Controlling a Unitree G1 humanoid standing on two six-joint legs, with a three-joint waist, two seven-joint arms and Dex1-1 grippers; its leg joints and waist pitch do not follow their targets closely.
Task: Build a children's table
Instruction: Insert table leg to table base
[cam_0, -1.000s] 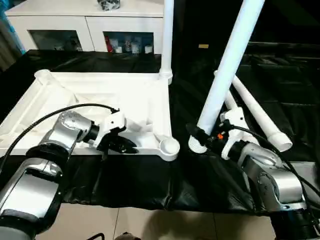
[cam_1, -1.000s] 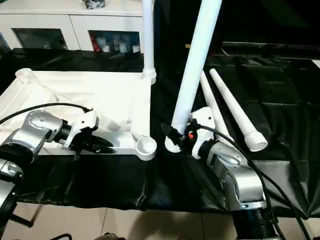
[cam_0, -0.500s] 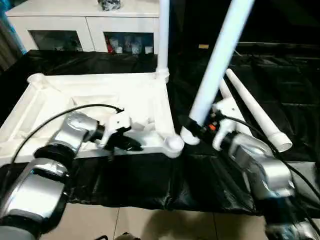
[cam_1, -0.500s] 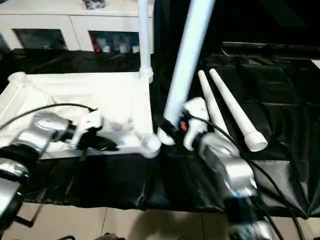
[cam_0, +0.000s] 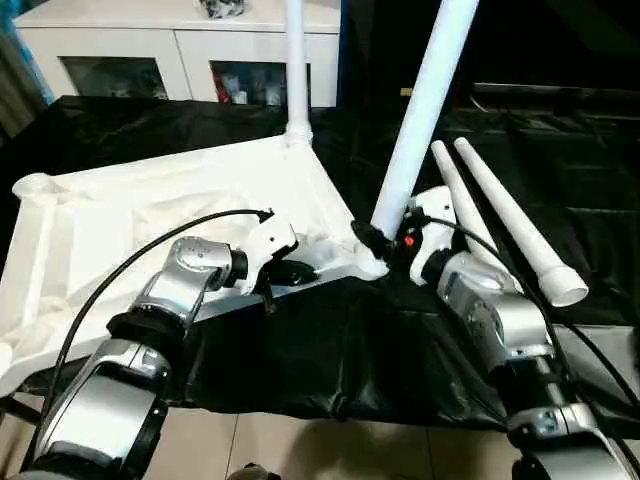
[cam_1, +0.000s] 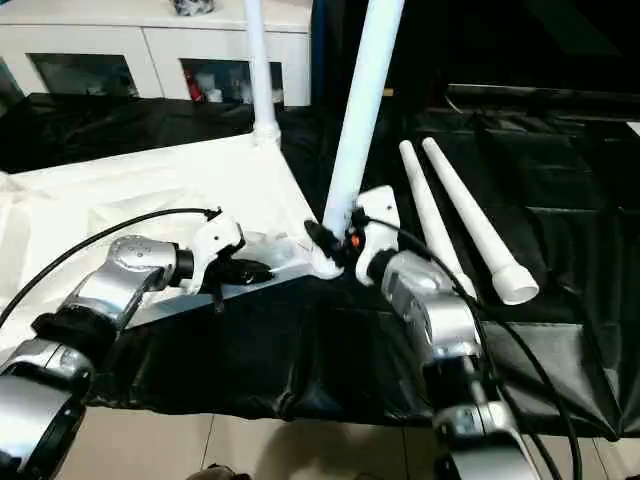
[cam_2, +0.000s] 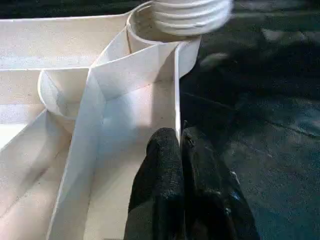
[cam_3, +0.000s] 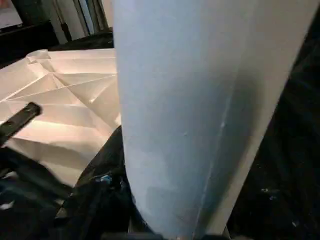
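White leg (cam_0: 420, 115) is leaning to the upper right, its bottom probably sitting over the corner socket (cam_2: 150, 22). Right gripper (cam_0: 372, 238) is holding it; left gripper (cam_2: 180, 150) is pinching the tabletop (cam_0: 150, 200) rim.

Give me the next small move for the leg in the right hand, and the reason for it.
Probably right the leg and lower its threaded end into the near corner socket. The right hand holds it tilted, the end just over the socket rim and not seated, while the left hand pinches the tabletop edge to steady it.
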